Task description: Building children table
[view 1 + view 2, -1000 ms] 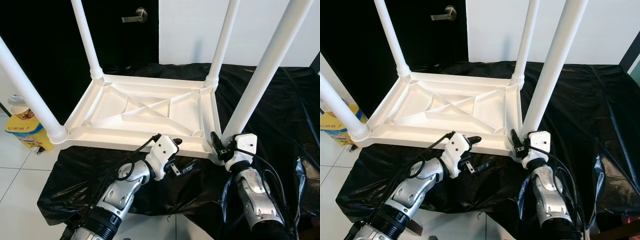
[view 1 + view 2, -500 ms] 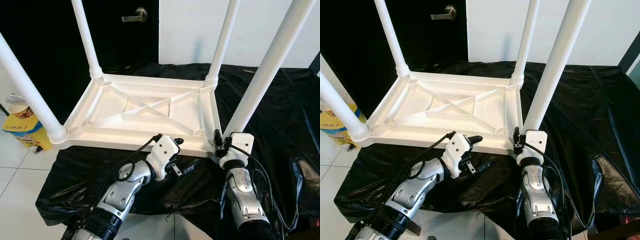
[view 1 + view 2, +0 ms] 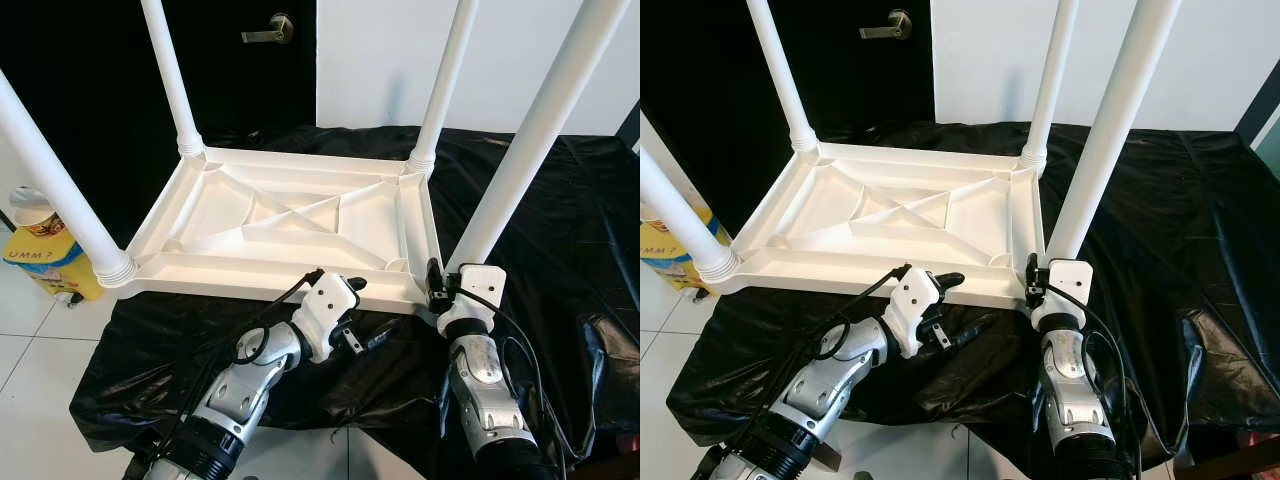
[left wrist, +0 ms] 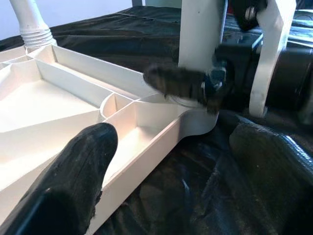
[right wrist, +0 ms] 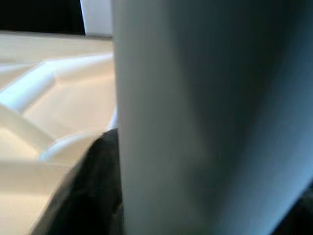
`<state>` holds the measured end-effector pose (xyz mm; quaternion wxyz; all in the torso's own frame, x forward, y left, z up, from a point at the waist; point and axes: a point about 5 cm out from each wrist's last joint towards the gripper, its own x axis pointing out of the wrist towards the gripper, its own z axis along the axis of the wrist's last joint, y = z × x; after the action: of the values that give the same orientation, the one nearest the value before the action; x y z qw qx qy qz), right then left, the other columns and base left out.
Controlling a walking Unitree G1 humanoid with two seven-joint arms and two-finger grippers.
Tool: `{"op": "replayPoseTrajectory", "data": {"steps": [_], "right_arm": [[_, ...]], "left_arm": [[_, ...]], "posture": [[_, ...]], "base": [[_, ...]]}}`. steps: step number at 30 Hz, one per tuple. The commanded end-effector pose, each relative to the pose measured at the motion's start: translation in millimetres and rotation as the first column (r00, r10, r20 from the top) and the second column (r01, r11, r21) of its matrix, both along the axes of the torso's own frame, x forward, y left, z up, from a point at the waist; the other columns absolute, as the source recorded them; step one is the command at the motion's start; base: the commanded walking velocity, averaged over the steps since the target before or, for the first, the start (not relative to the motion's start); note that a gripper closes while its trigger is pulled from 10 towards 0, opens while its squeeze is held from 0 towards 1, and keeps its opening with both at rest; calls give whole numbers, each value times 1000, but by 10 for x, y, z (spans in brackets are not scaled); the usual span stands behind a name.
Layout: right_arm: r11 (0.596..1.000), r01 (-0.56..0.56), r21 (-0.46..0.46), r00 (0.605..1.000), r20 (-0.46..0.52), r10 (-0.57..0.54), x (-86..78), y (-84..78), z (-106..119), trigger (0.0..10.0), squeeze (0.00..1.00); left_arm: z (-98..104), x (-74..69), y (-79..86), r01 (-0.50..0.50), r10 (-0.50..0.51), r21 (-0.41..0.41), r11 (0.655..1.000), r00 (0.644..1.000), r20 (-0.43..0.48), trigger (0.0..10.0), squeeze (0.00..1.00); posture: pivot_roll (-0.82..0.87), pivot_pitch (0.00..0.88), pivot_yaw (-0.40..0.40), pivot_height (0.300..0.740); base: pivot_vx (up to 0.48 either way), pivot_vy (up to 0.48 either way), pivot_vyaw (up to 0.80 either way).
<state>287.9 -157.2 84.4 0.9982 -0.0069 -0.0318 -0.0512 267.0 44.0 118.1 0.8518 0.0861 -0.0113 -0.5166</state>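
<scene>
White plastic children's table [image 3: 300,215], lying upside down on a black plastic sheet [image 3: 560,200], its ribbed underside facing up and four white legs standing upward from its corners. The right gripper [image 3: 437,290] sits at the base of the near right leg [image 3: 520,160], at the table corner nearest the robot's right arm; in the right wrist view this leg [image 5: 205,117] stands immediately ahead of the camera, one dark finger [image 5: 98,186] lies against its side, and the ribbed underside [image 5: 44,98] extends beyond that finger. Whether these fingers clamp the leg or merely rest against it cannot be told. The left gripper [image 3: 355,310] is spread apart and grasps nothing: its upper finger [image 3: 340,284] lies at the table's near rim [image 3: 250,285], and its lower finger [image 3: 375,335] lies over the black sheet, apart from the rim. In the left wrist view one finger [image 4: 73,181] overlaps the rim, the other finger [image 4: 274,166] lies over the sheet, and the right gripper [image 4: 205,88] appears ahead of both, at the foot of the near right leg [image 4: 200,34]. A yellow container [image 3: 45,255] stands on the white floor, beyond the near left leg [image 3: 55,175]. A dark door with a lever handle [image 3: 265,30] stands behind the table.
</scene>
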Motion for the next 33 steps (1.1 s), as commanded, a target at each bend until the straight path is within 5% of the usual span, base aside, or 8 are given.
{"op": "replayPoseTrajectory", "data": {"steps": [1, 5, 6, 8, 9, 17, 21, 33], "right_arm": [[1000, -10, -8, 1000, -26, 9, 4, -12, -41, 10000, 1000], [1000, -25, -13, 1000, -9, 25, 27, -18, -8, 10000, 1000], [999, -44, -26, 999, 2, 44, 27, -18, 7, 10000, 855], [999, -44, -26, 999, 2, 44, 27, -18, 7, 10000, 855], [997, -70, -19, 997, 14, 70, 21, -31, 23, 10000, 0], [955, -296, -25, 953, 58, 297, -44, -120, 99, 10000, 0], [895, -442, -67, 895, 30, 445, -37, -242, 134, 10000, 0], [815, -565, -127, 824, -44, 565, 112, -356, 160, 10000, 0]], "left_arm": [[-7, -4, -8, 3, -3, 16, 1000, 1000, -1, 10000, 0], [-3, 1, -12, -2, 2, 14, 1000, 1000, 2, 10000, 0], [-1, 4, -14, -5, 5, 12, 1000, 1000, 4, 10000, 0], [-1, 4, -14, -5, 5, 12, 1000, 1000, 4, 10000, 0], [1, 5, -18, -8, 8, 11, 1000, 1000, 5, 10000, 0], [1, 1, -34, -6, 6, 8, 1000, 1000, 5, 10000, 0], [11, 22, -17, -5, 5, 12, 1000, 1000, 10, 10000, 0], [23, 29, -2, 2, -2, 18, 1000, 1000, 12, 10000, 0]], "posture": [[-37, 0, -58, 740], [-33, 0, -65, 740], [-32, 0, -66, 740], [-32, 0, -66, 740], [-31, 0, -69, 740], [-40, 0, -64, 740], [-43, 0, -56, 740], [-43, 0, -33, 740]], "base": [[0, 0, 0], [0, 0, 0], [0, 0, 0], [0, 0, 0], [0, 0, 0], [0, 0, 0], [0, 0, 0], [0, 0, 0]]}}
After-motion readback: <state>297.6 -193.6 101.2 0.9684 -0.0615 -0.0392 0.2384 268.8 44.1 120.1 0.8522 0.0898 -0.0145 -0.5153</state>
